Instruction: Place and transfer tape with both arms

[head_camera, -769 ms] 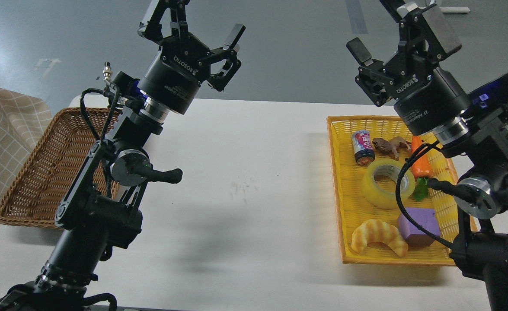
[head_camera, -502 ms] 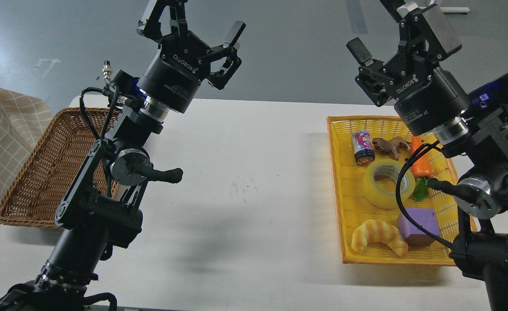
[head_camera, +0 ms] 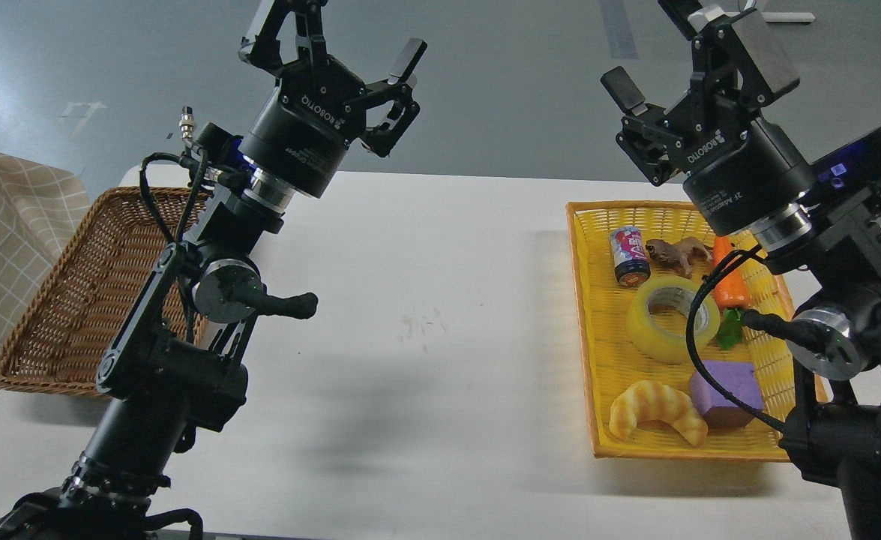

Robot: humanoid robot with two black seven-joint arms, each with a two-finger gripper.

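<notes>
The tape point(head_camera: 665, 319) lay flat, hole upward, in the yellow basket point(head_camera: 582, 300), well below the right gripper point(head_camera: 691, 52) and toward the robot. That gripper hung spread wide and empty. The left gripper point(head_camera: 335, 37), also spread and empty, was far off across the table point(head_camera: 425, 337), so the right arm was nearer.

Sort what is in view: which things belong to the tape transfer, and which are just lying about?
Job: tape in the yellow basket; left claw and right claw, both open and raised.

Lying about: croissant, purple block, can, carrot, brown animal toy, brown basket.
</notes>
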